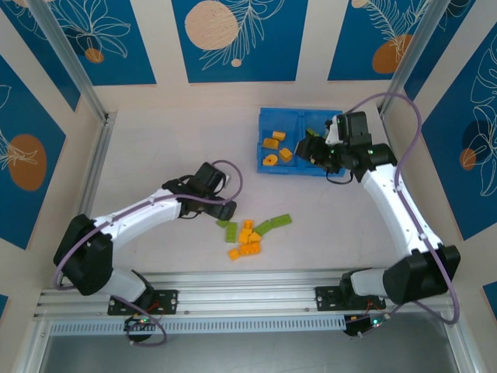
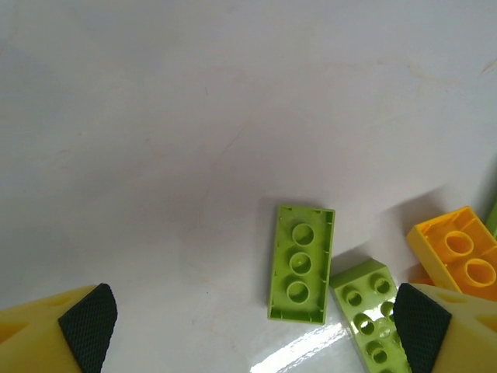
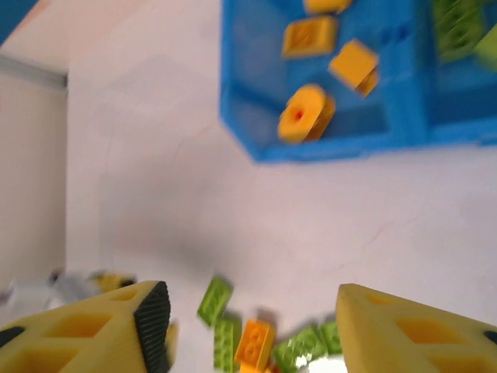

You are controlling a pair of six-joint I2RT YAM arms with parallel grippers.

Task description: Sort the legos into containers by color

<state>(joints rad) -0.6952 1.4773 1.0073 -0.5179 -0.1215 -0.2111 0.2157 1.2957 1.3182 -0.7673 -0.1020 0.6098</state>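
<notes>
Loose legos lie in a pile [image 1: 250,233] at the table's near middle, orange-yellow and light green mixed. My left gripper [image 1: 230,208] hangs open just left of the pile. In the left wrist view its fingers [image 2: 89,322] straddle an upside-down green plate [image 2: 301,263], with a green brick [image 2: 373,311] and an orange brick [image 2: 458,252] beside it. The blue tray's [image 1: 287,116] left container holds four orange legos [image 1: 272,143]. The right container holds green ones [image 1: 312,132]. My right gripper [image 1: 313,148] hovers open and empty over the tray's right side.
Metal frame posts [image 1: 93,167] stand at the left and right of the white table. The right arm's cable [image 1: 388,101] loops above the tray. In the right wrist view the tray [image 3: 248,93] is at the top and the pile [image 3: 256,342] at the bottom.
</notes>
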